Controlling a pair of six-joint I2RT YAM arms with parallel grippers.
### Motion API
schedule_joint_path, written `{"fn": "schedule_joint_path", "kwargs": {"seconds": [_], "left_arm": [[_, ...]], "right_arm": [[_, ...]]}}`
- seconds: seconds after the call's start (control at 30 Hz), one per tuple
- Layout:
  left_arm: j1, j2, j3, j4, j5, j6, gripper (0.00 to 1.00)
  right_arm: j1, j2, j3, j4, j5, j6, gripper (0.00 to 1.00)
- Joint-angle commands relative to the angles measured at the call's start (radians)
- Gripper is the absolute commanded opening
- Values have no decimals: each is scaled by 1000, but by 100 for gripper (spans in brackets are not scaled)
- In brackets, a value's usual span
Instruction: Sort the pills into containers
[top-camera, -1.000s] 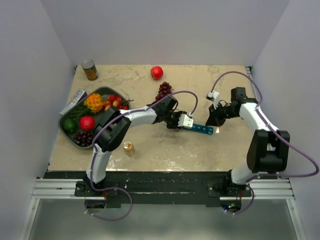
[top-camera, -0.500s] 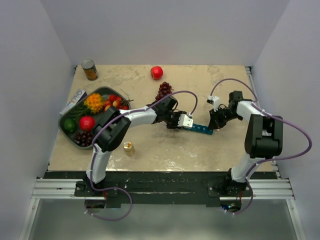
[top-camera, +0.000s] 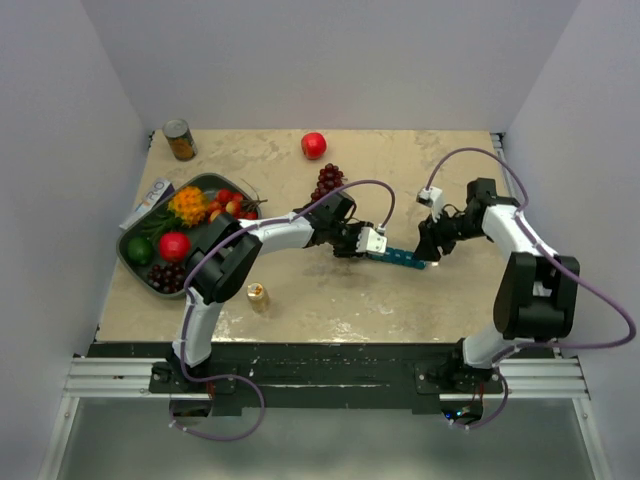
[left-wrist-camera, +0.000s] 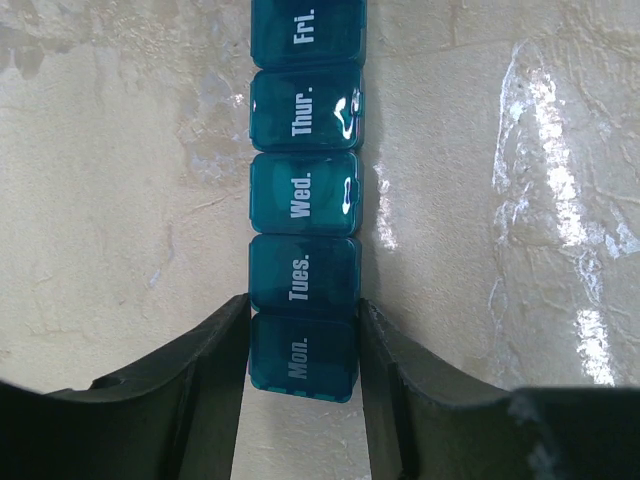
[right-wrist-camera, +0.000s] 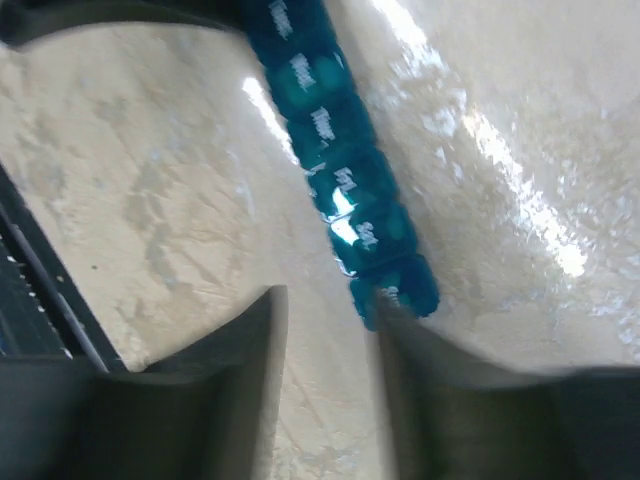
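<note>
The containers are one teal pill organiser (top-camera: 402, 257) lying on the table, its lids closed and marked with weekdays (left-wrist-camera: 305, 190). My left gripper (left-wrist-camera: 303, 308) is shut on its "Mon." end, one finger on each long side; from above it (top-camera: 375, 245) is at the strip's left end. My right gripper (right-wrist-camera: 330, 302) is open and low over the table at the strip's other end (right-wrist-camera: 395, 280); that end shows partly between the fingers, close to one of them. From above it (top-camera: 428, 252) is at the strip's right tip. No pills show.
A dark green tray (top-camera: 130, 262) of fruit sits at the left, with a packet (top-camera: 148, 198) at its back edge. A can (top-camera: 180, 139), a red apple (top-camera: 314, 145) and dark grapes (top-camera: 328, 181) stand further back. A small bottle (top-camera: 258, 295) is near the front.
My right gripper has gone from shut to open and is still at the organiser's right end. The left gripper has kept its hold and stayed in place.
</note>
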Motion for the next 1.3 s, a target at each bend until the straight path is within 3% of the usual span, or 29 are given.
{"fn": "schedule_joint_path", "kwargs": {"seconds": [0.0,0.07,0.17,0.27,0.4,0.5,0.73,0.97,1.27], "left_arm": [[-4,-34,13,-19,4,-70,49],[-4,-42,11,-4,-2,-103,73],[-3,-63,2,18,6,-122,89],[-1,-92,-7,31,9,-133,92],[13,-172,-56,53,19,-137,93],[37,-257,-139,90,22,-151,93],[140,-431,-318,157,119,-303,93],[143,-563,-458,222,67,-263,93],[143,-574,-516,260,104,-245,91]], "right_arm": [[5,-119,16,-79,-159,-208,68],[13,-146,-18,-91,-179,-315,82],[24,-199,-75,-80,-216,-483,92],[48,-254,-126,38,-179,-500,99],[99,-246,-135,119,-96,-535,99],[195,-190,-115,154,-18,-558,99],[311,-13,-23,286,105,-400,99],[355,87,23,293,227,-342,95],[358,110,-8,303,269,-320,85]]}}
